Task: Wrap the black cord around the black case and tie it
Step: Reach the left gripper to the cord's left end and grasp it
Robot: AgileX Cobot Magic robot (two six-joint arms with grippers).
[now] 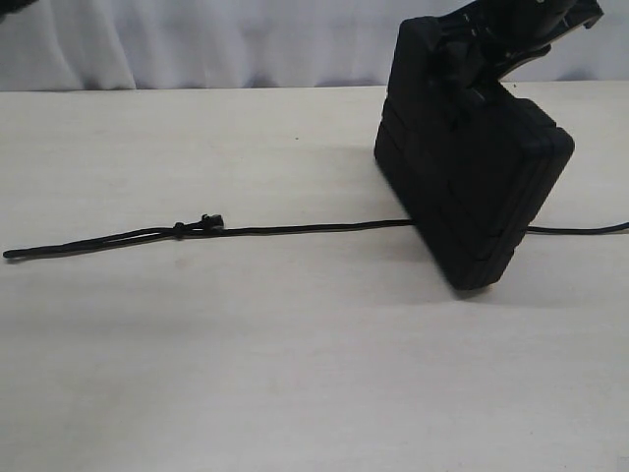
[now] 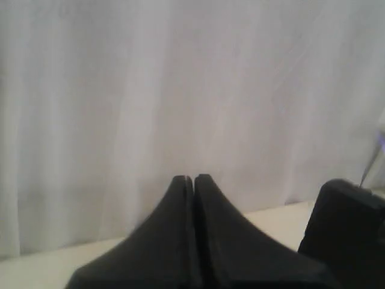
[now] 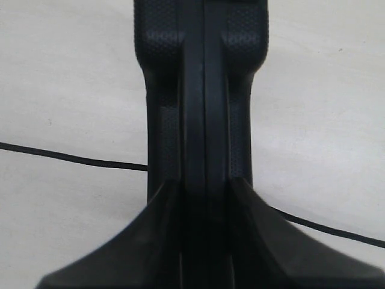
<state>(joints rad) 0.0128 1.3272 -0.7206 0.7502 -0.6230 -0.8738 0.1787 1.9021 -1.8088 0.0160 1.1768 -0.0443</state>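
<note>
The black case (image 1: 472, 187) stands on edge, tilted, at the right of the table. My right gripper (image 1: 491, 49) is opening at its upper edge. In the right wrist view the fingers (image 3: 150, 241) are at the case (image 3: 204, 90), with the gripper (image 3: 204, 186) centred on its narrow edge. The black cord (image 1: 295, 229) lies stretched across the table, with its knotted lump (image 1: 182, 229) at the left. It runs under the case and comes out on the right (image 1: 580, 230). The cord (image 3: 72, 158) shows on both sides of the case. My left gripper (image 2: 193, 178) is shut and holds nothing, and the case (image 2: 349, 235) stands off to one side of it.
The pale table (image 1: 295, 374) stretches wide in front and to the left of the case. A white curtain (image 1: 197, 39) hangs along the back edge. The left gripper does not show in the exterior view.
</note>
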